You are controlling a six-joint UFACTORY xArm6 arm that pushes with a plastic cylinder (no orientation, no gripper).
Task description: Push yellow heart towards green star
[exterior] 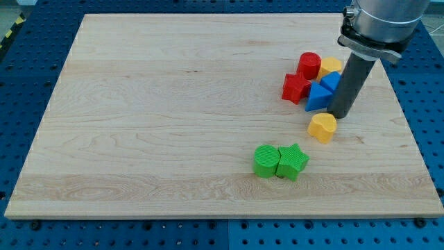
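Wooden board [152, 111]: tip [340, 115] beside yellow heart [322, 128]

pale wood board [173, 104], smooth matt yellow heart [322, 127]

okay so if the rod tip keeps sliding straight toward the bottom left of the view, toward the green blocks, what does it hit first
Most likely the yellow heart, which sits just below-left of my tip. Beyond it lies the green star. Whether tip and heart already touch is unclear.
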